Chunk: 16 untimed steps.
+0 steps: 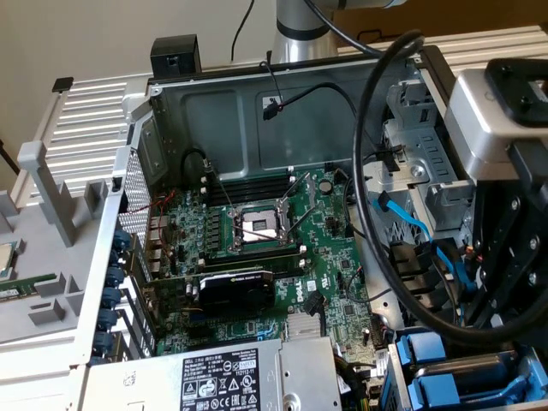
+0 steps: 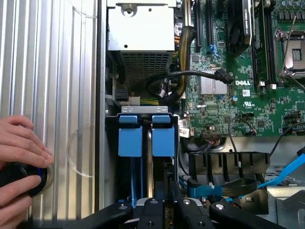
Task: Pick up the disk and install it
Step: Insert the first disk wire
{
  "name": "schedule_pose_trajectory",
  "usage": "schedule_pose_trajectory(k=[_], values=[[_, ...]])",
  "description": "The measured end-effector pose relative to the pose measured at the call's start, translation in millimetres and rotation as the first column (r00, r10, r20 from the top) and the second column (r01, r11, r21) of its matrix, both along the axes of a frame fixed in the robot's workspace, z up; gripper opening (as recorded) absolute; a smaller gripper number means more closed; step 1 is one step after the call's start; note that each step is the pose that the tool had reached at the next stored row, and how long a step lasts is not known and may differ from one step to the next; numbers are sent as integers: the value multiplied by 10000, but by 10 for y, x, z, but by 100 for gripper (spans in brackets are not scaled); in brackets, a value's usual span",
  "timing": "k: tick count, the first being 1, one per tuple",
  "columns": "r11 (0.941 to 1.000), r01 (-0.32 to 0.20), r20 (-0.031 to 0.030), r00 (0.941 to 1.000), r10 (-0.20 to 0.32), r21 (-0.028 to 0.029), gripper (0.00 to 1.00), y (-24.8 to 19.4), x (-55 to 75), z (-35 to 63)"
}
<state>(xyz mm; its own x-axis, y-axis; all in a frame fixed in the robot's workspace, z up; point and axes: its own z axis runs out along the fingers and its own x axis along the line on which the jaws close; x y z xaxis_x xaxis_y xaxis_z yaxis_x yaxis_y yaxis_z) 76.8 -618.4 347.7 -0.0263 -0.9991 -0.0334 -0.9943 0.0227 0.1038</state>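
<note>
Metal case (image 1: pixel 214 111) of a computer lies open on the bench (image 1: pixel 94 111) in the exterior view. Inside it are the green motherboard (image 1: pixel 257 257), a black graphics card (image 1: pixel 235 291) and, at the near edge, the grey power supply (image 1: pixel 214 377) with its sticker. At the exterior view's right, the black gripper (image 1: pixel 501 308) reaches down into the drive bay, and thick black cables (image 1: pixel 368 171) loop beside it. The disk (image 1: pixel 425 355) sits low in that bay, just under the gripper, with its blue rails showing.

In the wrist view the gripper (image 2: pixel 167 191) is directly over the disk (image 2: pixel 163 143), which stands on its edge in the bay between the case wall and the motherboard. Whether the gripper is clenched on the disk or has released it, I cannot tell. The power supply is beyond the bay. Outside the case, a person's hand (image 2: pixel 19 157) rests on a round black knob (image 2: pixel 21 179) on the ribbed bench.
</note>
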Motion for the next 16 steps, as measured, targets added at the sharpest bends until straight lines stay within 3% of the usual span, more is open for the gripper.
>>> schedule_pose_trajectory(k=[5,11,16], values=[[10000,2,0,10000,-2,-37,17,11,0,15],[9997,3,0,10000,-3,-258,17,43,-2,34],[9992,4,0,10000,-4,-401,17,124,-2,33]])
